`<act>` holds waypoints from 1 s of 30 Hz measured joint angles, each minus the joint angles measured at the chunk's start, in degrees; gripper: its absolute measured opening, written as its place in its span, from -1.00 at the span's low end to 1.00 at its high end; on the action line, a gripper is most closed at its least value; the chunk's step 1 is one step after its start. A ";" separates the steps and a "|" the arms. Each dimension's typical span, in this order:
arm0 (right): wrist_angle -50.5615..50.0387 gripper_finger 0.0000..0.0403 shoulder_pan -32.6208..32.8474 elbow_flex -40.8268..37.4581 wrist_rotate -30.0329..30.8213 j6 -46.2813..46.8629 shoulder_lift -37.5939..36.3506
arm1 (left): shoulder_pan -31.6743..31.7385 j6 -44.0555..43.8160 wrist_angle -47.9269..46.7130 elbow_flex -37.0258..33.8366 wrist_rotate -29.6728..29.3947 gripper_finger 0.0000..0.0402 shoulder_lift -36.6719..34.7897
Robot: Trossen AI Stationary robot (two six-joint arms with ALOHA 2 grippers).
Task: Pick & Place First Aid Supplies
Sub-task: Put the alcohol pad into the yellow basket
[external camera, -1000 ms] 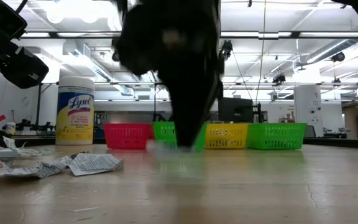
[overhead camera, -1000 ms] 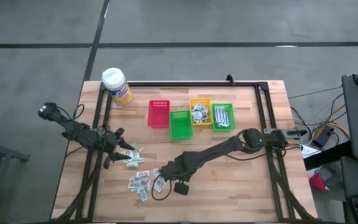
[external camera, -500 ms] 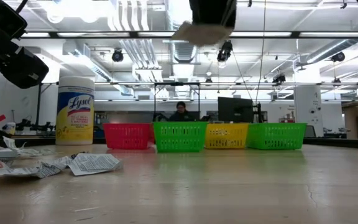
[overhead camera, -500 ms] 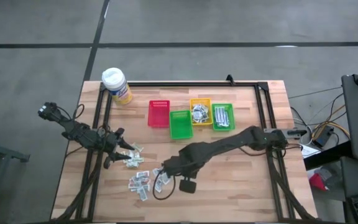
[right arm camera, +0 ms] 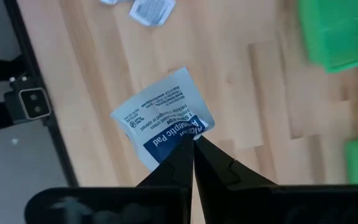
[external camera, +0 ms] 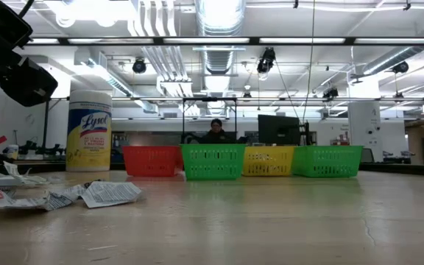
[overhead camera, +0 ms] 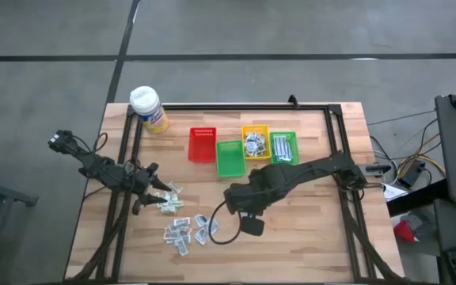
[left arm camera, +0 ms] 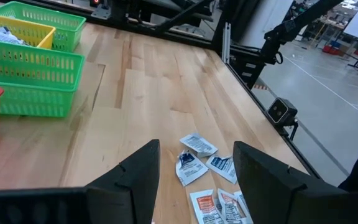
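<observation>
The packet (right arm camera: 163,118) I held was one white sachet with a blue band, its print reading "Antiseptic Pad"; my right tool (right arm camera: 192,144) was pinched together on its lower corner and carried it above the counter (overhead camera: 307,229), just in front of the green bin (overhead camera: 229,158) that stood forward of the row. The rest of the first aid supplies (overhead camera: 182,229) lay loose on the counter's left front area in two small clusters, roughly a dozen flat packets in all, though I could not count them exactly. My left tool (left arm camera: 194,180) hung over the nearer cluster with its fingers spread apart and nothing between them. Four bins stood toward the back: one red (overhead camera: 203,144), one yellow (overhead camera: 255,141) and two green, the second green one (overhead camera: 283,149) at the right end; the yellow bin and that right-hand green bin each already had packets in them. At the back left corner stood one yellow canister (external camera: 89,131) with a white cap, labelled "Lysol". In the room beyond the counter a person (external camera: 216,130) sat behind the bins.
</observation>
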 joint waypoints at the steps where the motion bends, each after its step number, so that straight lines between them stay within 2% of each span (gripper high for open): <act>1: -0.01 -0.96 0.00 0.00 0.71 0.00 -0.33 | 0.00 -0.02 0.16 -0.26 0.00 -0.02 0.00; 7: 0.00 -0.96 -0.04 -0.04 5.83 -0.87 -2.11 | 0.01 -1.40 2.64 -1.13 -0.01 -0.02 0.26; 16: 0.03 -0.96 -1.22 -0.07 15.15 -7.47 -2.32 | 0.02 -1.13 4.79 -1.53 -0.02 -0.02 0.33; 25: 0.03 -0.96 -6.74 -0.25 21.00 -12.06 -2.34 | 0.01 0.33 8.30 -1.74 -0.04 -0.02 0.31; 30: 0.03 -0.96 -11.07 -0.38 21.14 -15.33 -2.39 | 0.00 2.36 10.71 -1.74 -0.04 -0.02 0.28</act>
